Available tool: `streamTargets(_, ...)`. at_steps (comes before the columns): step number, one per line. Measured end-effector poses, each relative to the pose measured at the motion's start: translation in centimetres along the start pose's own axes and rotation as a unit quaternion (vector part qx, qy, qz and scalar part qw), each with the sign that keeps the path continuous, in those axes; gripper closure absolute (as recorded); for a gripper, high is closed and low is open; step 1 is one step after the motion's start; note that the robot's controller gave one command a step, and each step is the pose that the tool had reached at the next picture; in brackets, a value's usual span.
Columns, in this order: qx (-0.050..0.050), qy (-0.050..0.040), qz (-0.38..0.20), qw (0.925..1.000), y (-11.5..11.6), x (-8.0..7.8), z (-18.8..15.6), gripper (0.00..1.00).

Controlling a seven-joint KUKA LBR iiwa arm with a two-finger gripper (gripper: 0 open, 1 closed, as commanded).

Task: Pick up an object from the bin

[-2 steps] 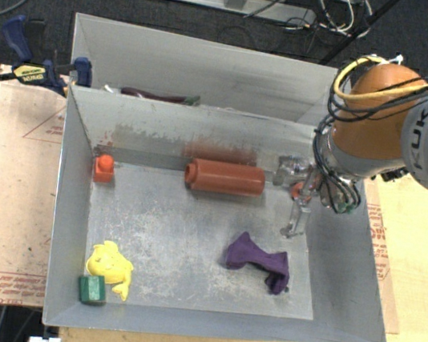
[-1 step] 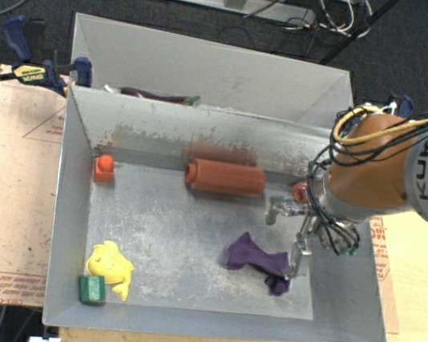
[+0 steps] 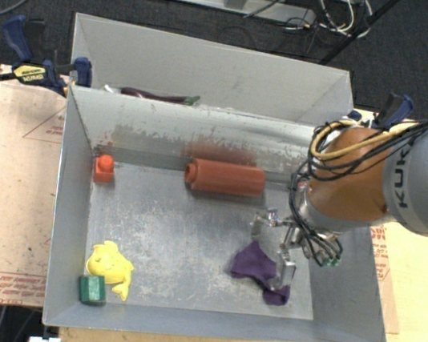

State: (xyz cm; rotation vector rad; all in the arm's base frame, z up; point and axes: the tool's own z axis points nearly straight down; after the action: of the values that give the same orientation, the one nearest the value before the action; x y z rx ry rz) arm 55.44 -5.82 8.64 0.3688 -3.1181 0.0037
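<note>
My gripper (image 3: 273,253) hangs low in the bin's front right, its two metal fingers spread apart, so it is open. A crumpled purple thing (image 3: 251,265), soft-looking, lies on the floor right under it. One finger (image 3: 264,223) stands at its back edge and the other (image 3: 288,269) at its right side. I cannot tell whether the fingers touch it. A red-brown cylinder (image 3: 225,179) lies on its side against the back wall, up and to the left of the gripper.
A small orange piece (image 3: 104,168) sits at the back left. In the front left corner a yellow toy (image 3: 110,266) lies beside a green block (image 3: 92,289). The arm, with its orange cover and cables, comes in over the right wall.
</note>
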Motion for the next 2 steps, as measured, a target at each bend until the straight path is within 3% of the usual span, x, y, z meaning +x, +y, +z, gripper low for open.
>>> streamTargets(1, -0.002, -0.0043, -0.04, 0.9992, 0.76, 2.81, 1.59, 1.0)
streamTargets(2, -0.002, -0.0043, -0.04, 0.9992, 0.77, 2.8, 1.59, 1.0)
